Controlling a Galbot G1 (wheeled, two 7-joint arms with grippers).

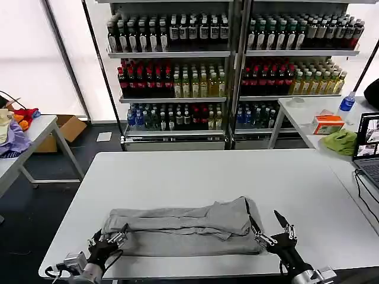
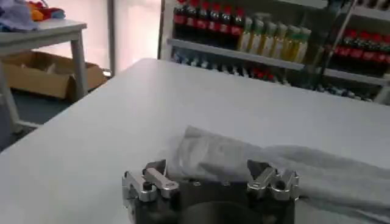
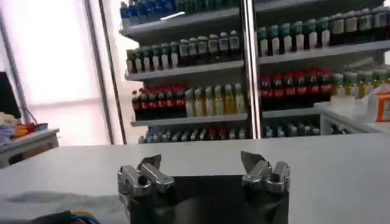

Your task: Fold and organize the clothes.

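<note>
Grey shirt (image 1: 180,228) lies folded into a long band on the white desk (image 1: 195,171), close to the desk's near edge and stretched from side to side in the head view. We see our left end effector (image 1: 108,241) at the band's 9 o'clock end, its fingers spread wide and holding nothing, the tips just at the fabric's lower left corner; whether they touch the cloth we cannot tell. Our right end effector (image 1: 271,229) sits at the 3 o'clock end, just beside the shirt's right edge, also spread wide and holding nothing, one finger close against the fabric and the other out over bare desk.

From the left wrist view, the left end effector (image 2: 210,176) has its two fingers apart with the shirt (image 2: 274,167) lying right in front of them, a rumpled edge between the tips. From the right wrist view, the right end effector (image 3: 204,173) faces open desk surface (image 3: 329,176), fingers wide apart.

Toward 12 o'clock of the shirt, the desk top is bare all the way to its far edge, giving broad room. At 6 o'clock the shirt's hem runs near the desk's front edge, with only a narrow strip of desk left. Beyond the far edge stand shelves of bottles (image 1: 231,77). A second table with a laptop (image 1: 368,151) lies at 2 o'clock, well apart from the shirt.
</note>
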